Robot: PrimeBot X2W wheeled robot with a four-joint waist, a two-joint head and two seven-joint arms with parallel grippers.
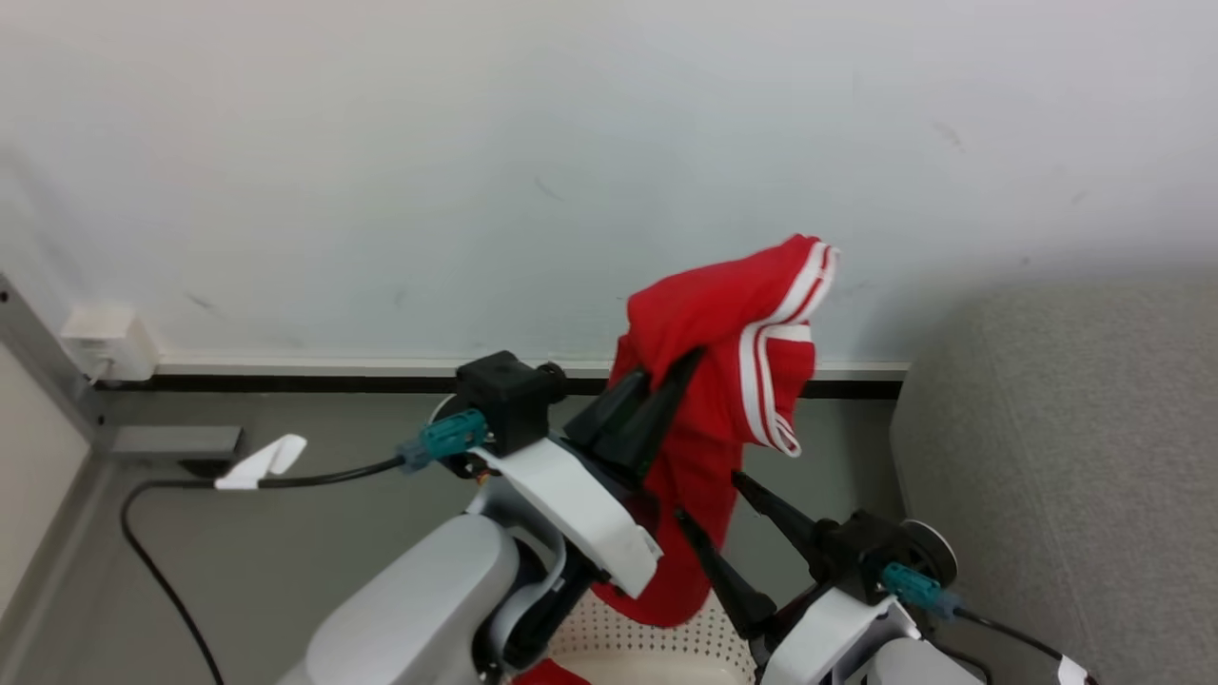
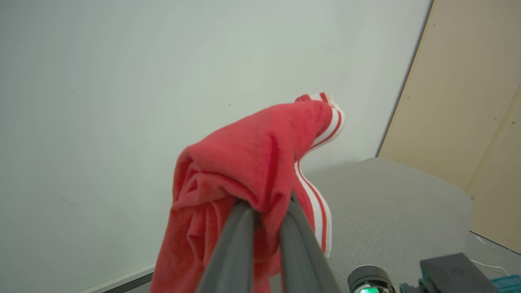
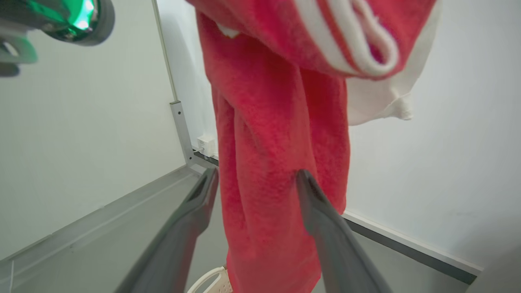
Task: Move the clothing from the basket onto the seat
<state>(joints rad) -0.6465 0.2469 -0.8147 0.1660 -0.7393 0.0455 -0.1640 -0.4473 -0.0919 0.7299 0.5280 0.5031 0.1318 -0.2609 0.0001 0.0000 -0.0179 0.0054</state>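
Note:
A red garment (image 1: pixel 733 333) with white stripe trim hangs in the air, held high in front of the wall. My left gripper (image 1: pixel 661 385) is shut on its upper folds, and the left wrist view shows both fingers pinching the garment (image 2: pixel 252 158). Its lower end drapes down to the basket (image 1: pixel 657 652), a cream perforated tub at the bottom edge. A bit of red cloth (image 1: pixel 552 675) lies inside. My right gripper (image 1: pixel 709 499) stands open beside the hanging cloth, and in its wrist view the garment (image 3: pixel 276 162) hangs between the spread fingers of the right gripper (image 3: pixel 257 175). The grey seat (image 1: pixel 1066 457) lies to the right.
A white wall with a dark skirting strip runs behind. A wall socket (image 1: pixel 100 342) sits low on the wall at the left, and a black cable (image 1: pixel 162 561) runs from my left gripper's camera. A beige panel (image 2: pixel 468 122) stands beyond the seat (image 2: pixel 386 211). A metal post (image 3: pixel 181 122) rises by the corner.

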